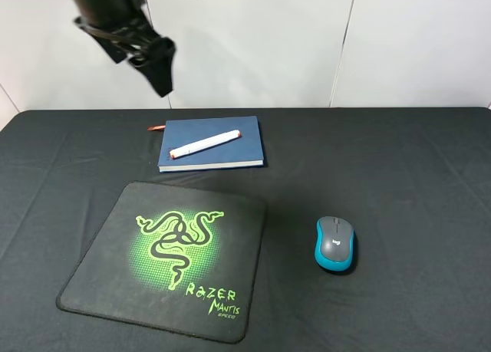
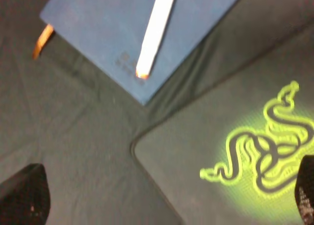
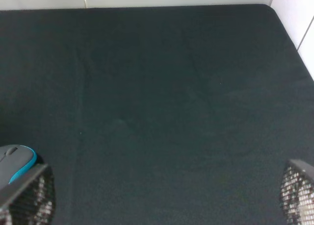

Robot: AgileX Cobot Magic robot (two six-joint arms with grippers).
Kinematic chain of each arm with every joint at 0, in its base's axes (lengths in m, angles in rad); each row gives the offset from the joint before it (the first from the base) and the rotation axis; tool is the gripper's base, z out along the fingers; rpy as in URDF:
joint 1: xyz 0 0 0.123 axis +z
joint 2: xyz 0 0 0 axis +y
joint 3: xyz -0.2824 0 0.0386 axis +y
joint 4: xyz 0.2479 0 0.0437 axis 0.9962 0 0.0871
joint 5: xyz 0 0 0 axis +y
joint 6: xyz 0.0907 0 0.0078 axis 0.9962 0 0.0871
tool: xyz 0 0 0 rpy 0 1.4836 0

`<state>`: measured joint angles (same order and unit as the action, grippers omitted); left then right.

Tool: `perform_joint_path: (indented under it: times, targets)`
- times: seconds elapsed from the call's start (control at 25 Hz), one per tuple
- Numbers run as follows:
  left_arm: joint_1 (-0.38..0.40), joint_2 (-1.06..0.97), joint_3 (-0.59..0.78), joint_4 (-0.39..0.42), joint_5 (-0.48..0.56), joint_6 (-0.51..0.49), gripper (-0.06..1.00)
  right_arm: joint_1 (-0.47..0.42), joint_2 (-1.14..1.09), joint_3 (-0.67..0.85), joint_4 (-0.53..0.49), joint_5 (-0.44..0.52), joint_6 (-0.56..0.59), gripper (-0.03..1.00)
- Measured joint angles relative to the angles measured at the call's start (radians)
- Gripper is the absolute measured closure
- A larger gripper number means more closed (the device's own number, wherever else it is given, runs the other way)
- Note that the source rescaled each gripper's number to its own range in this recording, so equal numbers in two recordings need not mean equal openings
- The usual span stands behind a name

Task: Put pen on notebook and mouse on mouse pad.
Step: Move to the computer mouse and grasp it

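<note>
Though only its wrist view shows the right gripper [image 3: 162, 200], spread by the mouse [image 3: 14, 162], the left gripper [image 1: 153, 64] gapes high near the notebook [image 1: 238, 154]

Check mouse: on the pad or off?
Off. The mouse sits on the cloth to the right of the mouse pad, a clear gap between them.

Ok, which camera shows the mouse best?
The exterior high view: the whole mouse shows, lying on the black cloth right of the mouse pad. The right wrist view catches only a cut-off part at the frame edge; the left wrist view shows none of it.
</note>
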<state>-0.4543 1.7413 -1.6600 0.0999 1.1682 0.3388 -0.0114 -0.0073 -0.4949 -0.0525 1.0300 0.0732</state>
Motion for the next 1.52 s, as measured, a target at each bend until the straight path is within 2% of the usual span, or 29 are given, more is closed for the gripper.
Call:
perform_joint_path:
  times: [0.24,0.6,0.76,1.0,1.24,1.36,1.52]
  targets:
    - [0.011,-0.231,0.247,0.007,0.000,0.000,-0.06,0.000,0.000,0.000,0.000,0.000,0.000,-0.03]
    - [0.011,-0.683,0.594,0.010,0.002,0.000,-0.06,0.000,0.000,0.000,0.000,0.000,0.000,-0.03]
    - [0.011,-0.916,0.686,0.008,0.004,-0.001,-0.06,0.000,0.000,0.000,0.000,0.000,0.000,-0.03]
    - [0.011,-1.243,0.753,-0.002,0.004,-0.001,-0.06,0.000,0.000,0.000,0.000,0.000,0.000,-0.03]
    - [0.014,-1.469,0.813,-0.021,0.004,-0.006,-0.06,0.000,0.000,0.000,0.000,0.000,0.000,-0.03]
    - [0.063,-1.527,0.873,-0.022,0.001,-0.065,-0.06,0.000,0.000,0.000,0.000,0.000,0.000,-0.03]
    - [0.169,-1.549,0.985,-0.047,-0.068,-0.169,-0.06,0.000,0.000,0.000,0.000,0.000,0.000,-0.03]
